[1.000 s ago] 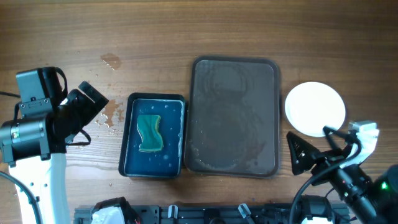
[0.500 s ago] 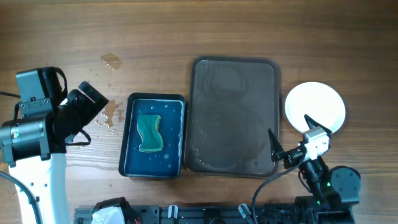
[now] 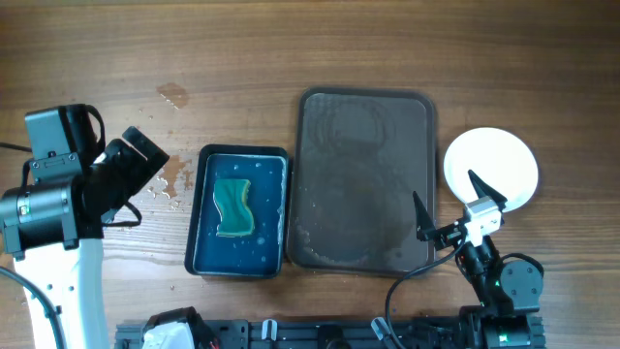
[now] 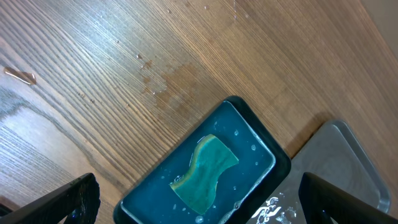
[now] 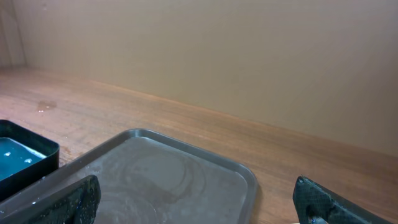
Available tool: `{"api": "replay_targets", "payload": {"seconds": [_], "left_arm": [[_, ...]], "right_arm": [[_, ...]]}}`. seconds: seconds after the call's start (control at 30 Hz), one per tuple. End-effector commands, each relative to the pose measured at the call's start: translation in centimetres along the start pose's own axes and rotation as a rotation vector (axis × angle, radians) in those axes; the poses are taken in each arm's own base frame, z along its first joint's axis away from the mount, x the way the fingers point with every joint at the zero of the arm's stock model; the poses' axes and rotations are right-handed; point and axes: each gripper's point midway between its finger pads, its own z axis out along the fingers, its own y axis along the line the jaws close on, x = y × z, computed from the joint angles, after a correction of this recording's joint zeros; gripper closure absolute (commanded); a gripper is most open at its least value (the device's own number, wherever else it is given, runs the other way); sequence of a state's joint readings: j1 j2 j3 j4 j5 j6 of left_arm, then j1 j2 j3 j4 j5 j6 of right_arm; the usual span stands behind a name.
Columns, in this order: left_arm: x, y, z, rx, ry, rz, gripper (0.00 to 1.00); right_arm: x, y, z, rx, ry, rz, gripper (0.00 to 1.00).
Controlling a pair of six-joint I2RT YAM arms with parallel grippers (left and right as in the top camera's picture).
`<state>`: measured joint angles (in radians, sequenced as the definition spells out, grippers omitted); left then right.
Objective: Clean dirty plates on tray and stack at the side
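The dark brown tray (image 3: 365, 107) lies in the middle of the table with wet streaks and no plates on it; it also shows in the right wrist view (image 5: 186, 180) and at the left wrist view's corner (image 4: 348, 155). White plates (image 3: 490, 168) sit stacked on the table right of the tray; how many I cannot tell. My right gripper (image 3: 448, 209) is open and empty at the tray's near right corner, below the plates. My left gripper (image 3: 131, 179) is open and empty at the far left, left of the blue tray.
A smaller dark blue tray (image 3: 205, 208) holds water and a green sponge (image 3: 232, 206), left of the brown tray; both show in the left wrist view (image 4: 205, 171). Water drops lie on the wood (image 3: 172, 95) near the left gripper.
The right arm has come down and swung its gripper left to the tray's near right corner. The left arm has not moved.
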<state>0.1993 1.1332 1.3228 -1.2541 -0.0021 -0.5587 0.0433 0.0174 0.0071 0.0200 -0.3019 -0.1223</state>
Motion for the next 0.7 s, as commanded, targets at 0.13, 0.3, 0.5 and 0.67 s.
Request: {"api": "replay_targets", "payload": {"seconds": [0.13,0.3,0.5,0.67], "left_arm": [[-0.4,-0.1,-0.4,0.006,-0.014,-0.002,0.0],[0.9,-1.2,-4.5,0.112,-0.149,0.085,0.0],[1.4,-3.6,-9.0,0.507,-0.49,0.119,0.0],[3.5,-2.9,-7.0,0.675,-0.639,0.14,0.0]], "right_arm": [[-0.3,-0.1,-0.1,0.011,-0.014,-0.013,0.0],[-0.3,-0.1,-0.1,0.011,-0.014,-0.013,0.0],[-0.3,-0.1,-0.1,0.011,-0.014,-0.013,0.0],[-0.3,-0.1,-0.1,0.011,-0.014,-0.013,0.0]]}}
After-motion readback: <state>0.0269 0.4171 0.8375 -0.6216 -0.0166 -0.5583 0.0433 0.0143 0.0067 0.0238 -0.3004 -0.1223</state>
